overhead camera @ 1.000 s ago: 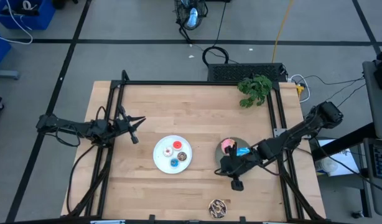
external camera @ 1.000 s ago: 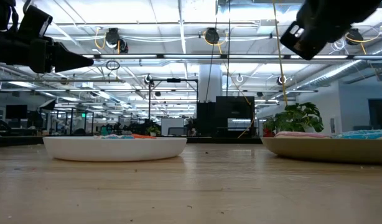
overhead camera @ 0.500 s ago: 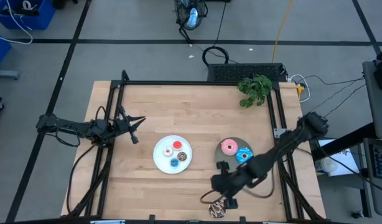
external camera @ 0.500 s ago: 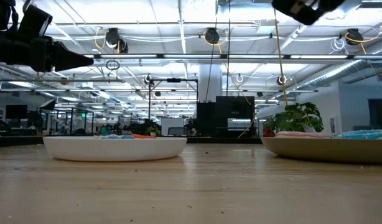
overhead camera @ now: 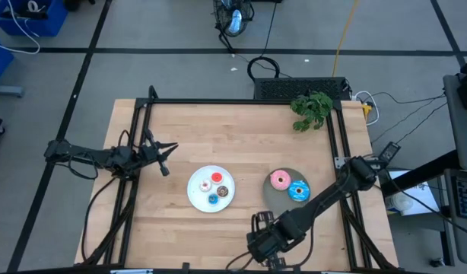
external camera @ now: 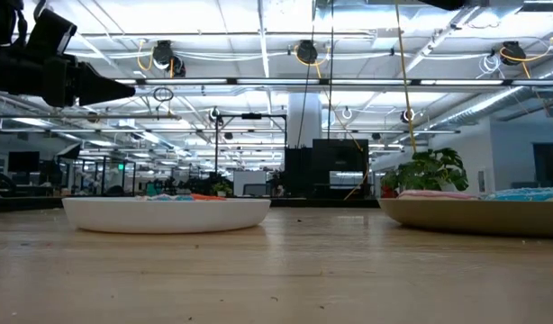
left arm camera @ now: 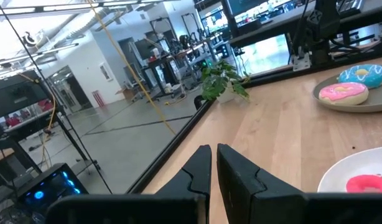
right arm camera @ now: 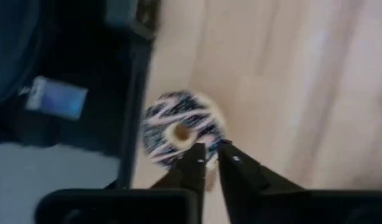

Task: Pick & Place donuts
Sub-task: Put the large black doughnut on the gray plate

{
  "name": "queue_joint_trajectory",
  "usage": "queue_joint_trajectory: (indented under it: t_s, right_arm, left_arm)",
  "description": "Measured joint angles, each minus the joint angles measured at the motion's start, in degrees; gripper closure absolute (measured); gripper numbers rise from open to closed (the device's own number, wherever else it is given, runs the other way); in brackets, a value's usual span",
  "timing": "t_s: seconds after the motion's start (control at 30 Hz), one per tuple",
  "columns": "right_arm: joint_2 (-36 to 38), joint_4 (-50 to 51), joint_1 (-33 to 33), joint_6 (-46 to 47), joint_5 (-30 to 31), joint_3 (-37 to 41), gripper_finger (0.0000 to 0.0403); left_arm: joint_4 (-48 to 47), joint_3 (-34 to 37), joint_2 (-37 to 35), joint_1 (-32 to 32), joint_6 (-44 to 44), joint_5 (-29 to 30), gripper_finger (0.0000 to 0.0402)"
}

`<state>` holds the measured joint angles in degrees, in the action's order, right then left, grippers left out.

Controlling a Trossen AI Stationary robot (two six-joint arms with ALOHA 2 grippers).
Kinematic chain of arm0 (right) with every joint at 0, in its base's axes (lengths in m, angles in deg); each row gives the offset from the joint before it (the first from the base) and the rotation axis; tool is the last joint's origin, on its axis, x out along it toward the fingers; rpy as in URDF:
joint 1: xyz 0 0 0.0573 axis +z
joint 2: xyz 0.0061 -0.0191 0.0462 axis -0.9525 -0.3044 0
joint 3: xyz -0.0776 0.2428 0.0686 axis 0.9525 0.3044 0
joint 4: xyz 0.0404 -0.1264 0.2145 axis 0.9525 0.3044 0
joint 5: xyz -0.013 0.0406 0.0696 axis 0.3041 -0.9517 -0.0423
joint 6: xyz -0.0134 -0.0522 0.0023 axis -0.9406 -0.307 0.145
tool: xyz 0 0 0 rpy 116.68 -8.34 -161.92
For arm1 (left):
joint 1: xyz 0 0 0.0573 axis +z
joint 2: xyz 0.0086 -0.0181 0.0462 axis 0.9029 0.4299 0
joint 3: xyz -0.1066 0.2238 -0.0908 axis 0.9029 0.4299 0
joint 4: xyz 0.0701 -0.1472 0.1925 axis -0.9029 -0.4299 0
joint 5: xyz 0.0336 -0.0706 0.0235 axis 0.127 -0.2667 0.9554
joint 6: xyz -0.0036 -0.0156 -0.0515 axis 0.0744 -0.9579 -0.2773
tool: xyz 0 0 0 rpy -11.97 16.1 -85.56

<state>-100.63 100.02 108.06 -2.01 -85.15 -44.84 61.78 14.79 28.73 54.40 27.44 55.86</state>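
A white plate (overhead camera: 201, 192) holds the tiny donuts: red (overhead camera: 205, 184), pink-white (overhead camera: 217, 178), brown (overhead camera: 223, 191) and blue (overhead camera: 213, 199). On the grey plate (overhead camera: 273, 195) lie the larger pink donut (overhead camera: 279, 180) and the blue sprinkled one (overhead camera: 298, 190). The larger brown donut (right arm camera: 178, 126), striped white, lies on the table by its near edge; in the high view my right arm covers it. My right gripper (right arm camera: 208, 151) hovers right over it, fingers shut. My left gripper (overhead camera: 164, 157) waits shut, above the table left of the white plate. My right gripper points down at the brown donut. In the right wrist view its fingertips (right arm camera: 195, 153) overlap the donut's rim (right arm camera: 178, 152). I cannot tell whether they touch it.
A small green plant (overhead camera: 311, 109) stands at the far right corner. A dark frame rail (overhead camera: 341, 144) runs along the table's right side, another along the left (overhead camera: 135, 144). The table's near edge (right arm camera: 134, 93) lies just beside the brown donut. Bare wood lies between the plates.
My right gripper has swung from over the grey plate toward the table's near edge and now stands over the brown donut. The pink and blue donuts stay on the grey plate.
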Motion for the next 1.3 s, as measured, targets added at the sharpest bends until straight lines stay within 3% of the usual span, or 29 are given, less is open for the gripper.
queue_joint_trajectory:
  t_s: [0.1,0.37,0.53,1.3]
  right_arm:
    - [-0.7,0.1,0.5,0.5,-2.4,0.3,0.032]
    - [-1.0,-6.1,2.5,0.1,4.3,4.8,0.016]
    - [-0.9,-10.4,2.7,1.1,5.9,8.9,0.0096]
    - [-0.7,-30.3,2.5,2.0,3.3,24.0,0.009]
  left_arm:
    - [0.1,0.0,0.0,0.0,0.2,0.0,0.0369]
    - [0.4,0.0,0.0,0.0,0.2,0.0,0.0369]
    - [0.6,0.0,0.0,0.0,0.2,0.0,0.0369]
    - [3.1,0.0,0.0,0.0,4.3,0.3,0.0369]
